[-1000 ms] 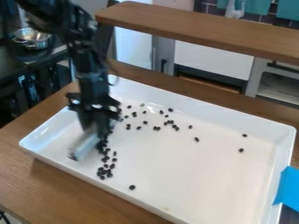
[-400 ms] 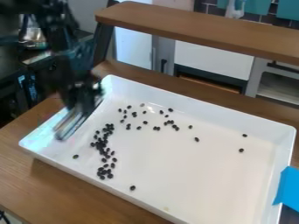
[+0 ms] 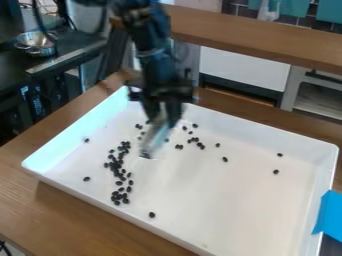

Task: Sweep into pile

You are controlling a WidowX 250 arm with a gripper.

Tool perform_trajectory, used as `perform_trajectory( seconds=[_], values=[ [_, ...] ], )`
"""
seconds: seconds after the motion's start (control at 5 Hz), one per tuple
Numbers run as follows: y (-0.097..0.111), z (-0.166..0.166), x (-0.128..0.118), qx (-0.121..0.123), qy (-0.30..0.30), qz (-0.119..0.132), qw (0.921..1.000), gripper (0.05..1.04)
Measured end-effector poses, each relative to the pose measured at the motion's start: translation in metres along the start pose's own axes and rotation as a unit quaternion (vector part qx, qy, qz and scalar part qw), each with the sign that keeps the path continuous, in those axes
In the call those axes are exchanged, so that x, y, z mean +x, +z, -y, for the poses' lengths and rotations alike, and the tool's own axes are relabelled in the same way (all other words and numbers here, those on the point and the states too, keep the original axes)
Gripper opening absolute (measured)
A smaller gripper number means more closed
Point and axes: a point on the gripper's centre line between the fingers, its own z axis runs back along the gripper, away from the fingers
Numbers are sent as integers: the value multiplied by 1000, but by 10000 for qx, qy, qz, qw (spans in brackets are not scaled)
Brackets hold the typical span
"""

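Although many small black oval beans (image 3: 125, 201) lie as a dense strip near the left edge of the white rectangular plastic tray (image 3: 234, 220), the pile seems only partly formed; others are scattered towards its far and right edges. The black two-finger hand (image 3: 163, 117) grips a pale flat blade (image 3: 152, 141). No writing is readable.

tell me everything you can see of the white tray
The tray is white, glossy and rectangular, plastic by its look, with a flat floor, raised sloping walls and rounded corners. It lies open side up on the wooden table, blue tape against its right edge. Black beans lie scattered inside. Whether the pale tool touches its floor, I cannot tell.
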Motion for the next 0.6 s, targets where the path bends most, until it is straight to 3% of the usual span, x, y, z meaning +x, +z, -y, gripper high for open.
perform_trajectory(
  seconds=[0.6],
  values=[
    [-58, 127, -1, 71, -186, -233, 9995, 373]
  ],
)
